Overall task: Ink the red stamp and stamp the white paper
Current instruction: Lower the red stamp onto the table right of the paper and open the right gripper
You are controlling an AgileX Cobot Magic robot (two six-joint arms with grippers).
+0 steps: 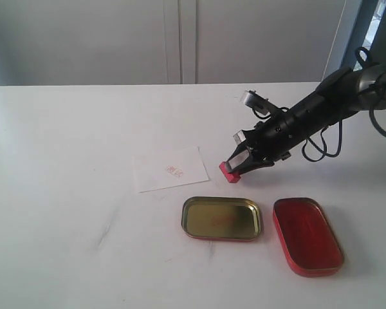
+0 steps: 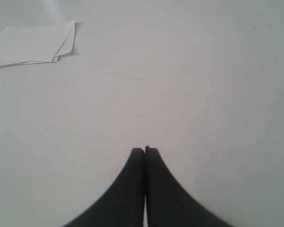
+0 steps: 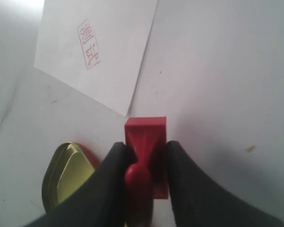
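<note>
right claw (image 1: 235, 166) (image 3: 144, 149): its two black fingers are closed part way and squeeze the red stamp (image 1: 229, 172) (image 3: 146, 137) between them.
red stamp: a tiny red plastic stamp with a round knob on a square block. The knob sits between the fingers, and the block pokes out past the tips. It is low by the white table (image 1: 64, 161). I cannot tell if it touches.
white paper (image 1: 169, 168) (image 3: 99, 52): a thin white sheet lying flat just past the claw tips, with its edge just beside the block.
red mark (image 1: 174, 170) (image 3: 89, 45): a small red print on the paper, farther out, near its middle.
gold tin half (image 1: 221, 218) (image 3: 66, 177): a shiny gold oblong metal tray, near the claw and off to one side, open side up.
red tin half (image 1: 307, 235): a red oblong metal tray, farther off, beside the gold one but not touching it.
left claw (image 2: 145, 151): black fingers pressed tight together, holding nothing, over bare table.
paper pile (image 2: 33, 42): a few white sheets, far ahead of the left claw and off to one side.
</note>
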